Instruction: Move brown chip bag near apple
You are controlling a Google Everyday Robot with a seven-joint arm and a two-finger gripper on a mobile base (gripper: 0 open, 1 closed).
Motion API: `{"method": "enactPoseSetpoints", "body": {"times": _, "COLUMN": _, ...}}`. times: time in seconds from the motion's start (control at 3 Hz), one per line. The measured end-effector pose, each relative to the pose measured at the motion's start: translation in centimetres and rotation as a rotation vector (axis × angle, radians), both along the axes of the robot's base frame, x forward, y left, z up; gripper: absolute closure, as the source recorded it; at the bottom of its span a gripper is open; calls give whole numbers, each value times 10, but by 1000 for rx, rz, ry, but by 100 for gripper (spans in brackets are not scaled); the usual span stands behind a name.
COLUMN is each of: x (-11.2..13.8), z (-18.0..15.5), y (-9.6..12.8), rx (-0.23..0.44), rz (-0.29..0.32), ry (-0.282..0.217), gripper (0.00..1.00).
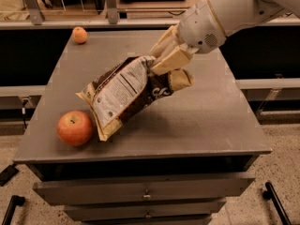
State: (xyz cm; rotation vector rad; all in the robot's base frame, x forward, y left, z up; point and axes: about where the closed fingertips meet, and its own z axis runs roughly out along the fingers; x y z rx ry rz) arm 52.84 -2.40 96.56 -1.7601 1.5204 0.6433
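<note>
Brown chip bag [123,95] in jaws over table [211,121] | arm [243,8] slanting from upper-right

Noted in white throughout: smooth, glossy arm [248,6] of thick tubular section, with a faint seam between the forearm tube and the end housing. End housing [199,27] rounded and bulbous, pale grey-white, bearing a small circular patch of fine dark perforations [212,40] on its near side. Fitted beyond the housing with a two-finger hand [168,75], located over the middle of the grey table [211,121], somewhat toward its far right. Fingers [171,61] broad, flat and blocky, cream to tan in colour, duller and yellower than the arm casing, with squared edges. No cables, screws or lettering made out.
</note>
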Motion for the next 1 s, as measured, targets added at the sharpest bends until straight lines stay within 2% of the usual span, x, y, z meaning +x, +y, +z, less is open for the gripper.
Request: {"method": "enactPoseSetpoints", "body": {"times": 1.0, "x": -1, "z": 0, "y": 6, "rx": 0, "rz": 11, "ry": 0, "gripper": 28}}
